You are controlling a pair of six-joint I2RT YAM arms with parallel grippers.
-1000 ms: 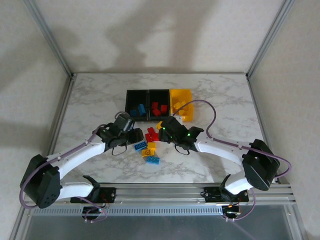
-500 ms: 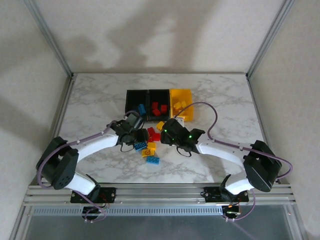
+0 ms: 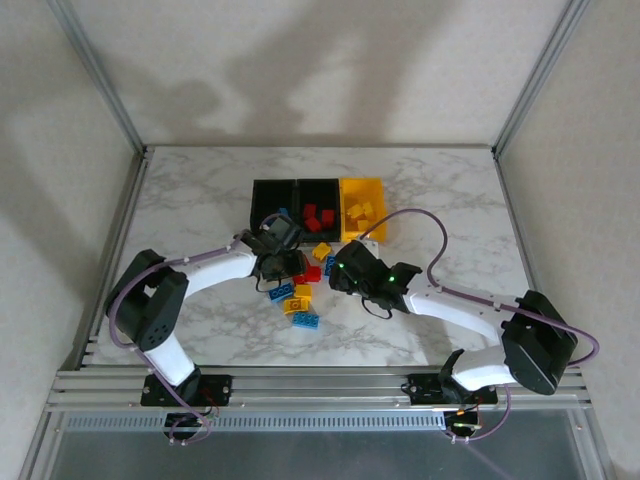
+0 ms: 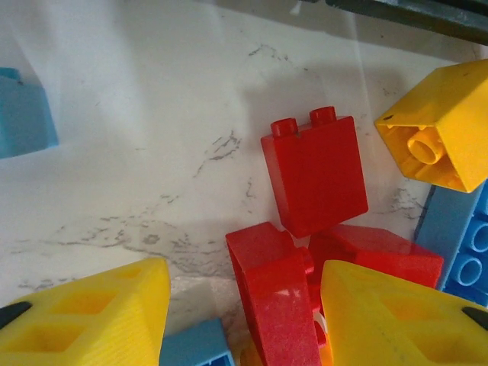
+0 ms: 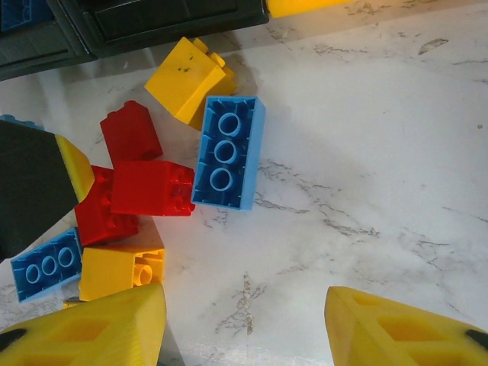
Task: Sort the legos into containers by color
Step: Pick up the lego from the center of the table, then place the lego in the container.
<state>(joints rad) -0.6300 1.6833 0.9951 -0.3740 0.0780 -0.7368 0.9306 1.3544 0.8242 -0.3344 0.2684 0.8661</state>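
Observation:
Loose legos in red, blue and yellow lie in a pile [image 3: 300,290] in front of the three joined containers [image 3: 318,186]. The left black bin holds blue bricks, the middle black bin [image 3: 330,228] red ones, and the yellow bin [image 3: 372,190] yellow ones. My left gripper [image 4: 244,324] is low over the pile with its jaws either side of a tilted red brick [image 4: 274,297]. Its right finger [image 4: 396,313] is against the brick and its left finger [image 4: 84,320] stands apart from it. My right gripper [image 5: 244,328] is open over bare marble, beside a blue brick [image 5: 229,152].
An upright red brick [image 4: 314,175], a yellow brick [image 4: 438,133] and a blue brick [image 4: 465,244] crowd the left gripper. Both grippers [image 3: 288,262] [image 3: 338,272] nearly meet over the pile. There is open marble right of the blue brick. Frame posts rise at the table's corners.
The left arm swung right from the blue bin's side onto the pile and its jaws narrowed round the red brick. The right gripper drew slightly towards the near right.

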